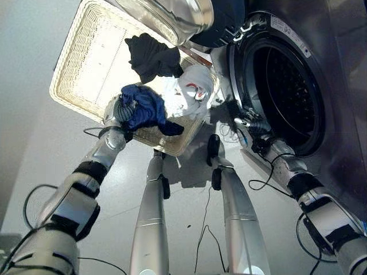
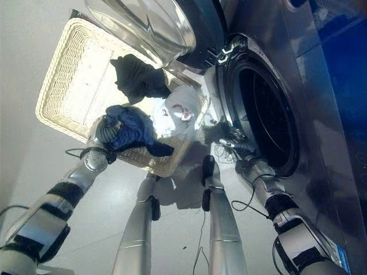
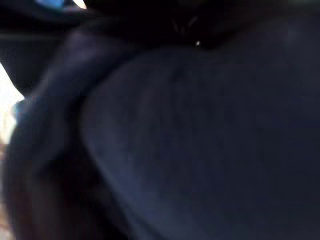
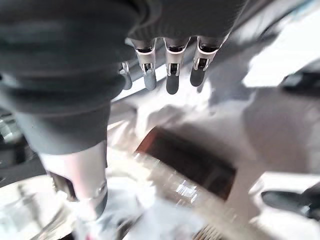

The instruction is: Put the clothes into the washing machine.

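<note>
Clothes first: in the left eye view a crumpled dark blue garment (image 1: 144, 110) is bunched in the left hand (image 1: 117, 110) over the pale woven rectangular basket (image 1: 80, 69), which also holds a black garment (image 1: 150, 56) and a white one (image 1: 192, 86). Its loose tail could snag the rim.

Right eye view: the washing machine's dark drum (image 2: 269, 117) looks empty, door open.

Left wrist view: blue cloth; fingers' state untellable.

Right wrist view: right hand (image 4: 170, 65) fingers straight, empty.

Silver-grey arms banded with black joint collars; each wrist wears a dark ribbed cover. The right hand (image 4: 165, 65) has silver fingers (image 4: 172, 75) ending in dark tips.
</note>
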Available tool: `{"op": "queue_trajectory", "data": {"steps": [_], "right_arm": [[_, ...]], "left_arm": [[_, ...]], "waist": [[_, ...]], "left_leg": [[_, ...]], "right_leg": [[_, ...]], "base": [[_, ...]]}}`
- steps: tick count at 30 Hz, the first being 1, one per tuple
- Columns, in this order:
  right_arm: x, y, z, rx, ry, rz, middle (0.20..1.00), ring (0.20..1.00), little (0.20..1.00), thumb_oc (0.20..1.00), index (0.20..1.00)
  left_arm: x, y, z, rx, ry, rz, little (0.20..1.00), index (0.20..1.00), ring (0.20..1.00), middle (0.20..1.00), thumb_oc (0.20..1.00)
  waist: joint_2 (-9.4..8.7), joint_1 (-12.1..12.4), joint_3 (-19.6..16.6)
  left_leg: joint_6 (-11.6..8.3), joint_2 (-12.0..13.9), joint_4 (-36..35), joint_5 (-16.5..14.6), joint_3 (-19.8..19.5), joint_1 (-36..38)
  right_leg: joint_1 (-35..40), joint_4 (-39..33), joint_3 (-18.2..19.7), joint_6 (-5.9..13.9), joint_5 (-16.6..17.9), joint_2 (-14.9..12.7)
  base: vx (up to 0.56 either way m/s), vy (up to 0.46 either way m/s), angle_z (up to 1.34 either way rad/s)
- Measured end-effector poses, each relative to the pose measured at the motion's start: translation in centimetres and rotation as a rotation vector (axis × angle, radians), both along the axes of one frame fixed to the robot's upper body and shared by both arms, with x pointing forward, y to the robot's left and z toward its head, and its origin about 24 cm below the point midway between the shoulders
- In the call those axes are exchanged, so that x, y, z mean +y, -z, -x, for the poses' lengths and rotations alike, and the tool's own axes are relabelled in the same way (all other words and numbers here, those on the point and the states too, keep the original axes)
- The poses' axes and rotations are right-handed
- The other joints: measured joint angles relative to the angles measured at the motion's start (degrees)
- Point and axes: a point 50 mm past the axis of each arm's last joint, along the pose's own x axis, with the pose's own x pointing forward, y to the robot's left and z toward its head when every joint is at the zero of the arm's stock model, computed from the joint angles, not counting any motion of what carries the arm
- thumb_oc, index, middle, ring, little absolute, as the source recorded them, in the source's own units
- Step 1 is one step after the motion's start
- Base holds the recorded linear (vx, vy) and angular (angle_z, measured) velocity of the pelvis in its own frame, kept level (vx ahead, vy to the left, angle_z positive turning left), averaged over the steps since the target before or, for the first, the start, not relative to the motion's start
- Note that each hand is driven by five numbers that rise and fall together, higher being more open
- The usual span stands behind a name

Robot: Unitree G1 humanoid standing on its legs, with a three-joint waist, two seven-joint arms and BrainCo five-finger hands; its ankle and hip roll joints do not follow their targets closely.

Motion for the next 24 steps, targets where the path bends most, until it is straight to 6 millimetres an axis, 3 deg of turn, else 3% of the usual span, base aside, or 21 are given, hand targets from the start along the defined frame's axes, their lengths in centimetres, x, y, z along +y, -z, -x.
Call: {"op": "queue_trajectory", "data": {"steps": [4, 13, 24], "right_arm": [[1.3, -0.4, 0.1, -0.027, -0.032, -0.09, 1.0, 1.0, 1.0, 1.0, 1.0], [3.0, -2.0, 1.5, -0.117, -0.124, -0.193, 1.0, 1.0, 1.0, 1.0, 1.0], [7.1, -4.7, 3.8, -0.263, -0.416, -0.242, 1.0, 1.0, 1.0, 1.0, 1.0]], "left_arm": [[-1.4, -0.4, 0.6, -0.081, 0.09, 0.089, 0.2, 0.2, 0.2, 0.2, 0.2], [-4.7, -4.0, 2.4, -0.291, 0.307, 0.172, 0.2, 0.2, 0.2, 0.2, 0.2], [-7.6, -5.6, 4.6, -0.377, 0.498, 0.116, 0.2, 0.2, 0.2, 0.2, 0.2]], "waist": [[0.0, 0.2, 0.0], [0.0, 1.3, 0.0], [0.0, 1.4, 0.0]], "left_leg": [[0.05, -0.2, -0.1, 0.0, 0.0, 0.0], [0.08, -0.2, -0.2, 0.1, -0.1, 0.0], [0.12, -0.5, -0.2, 0.1, -0.4, 0.1]], "right_leg": [[0.0, 0.0, 0.0, 0.01, 0.0, -0.2], [0.0, 0.2, -0.2, 0.11, -0.1, -0.2], [-0.1, 0.9, -0.3, 0.32, -0.4, -0.6]], "base": [[0.0, 0.0, 0.0], [0.0, 0.0, 0.0], [0.0, -0.003, 0.01]]}}
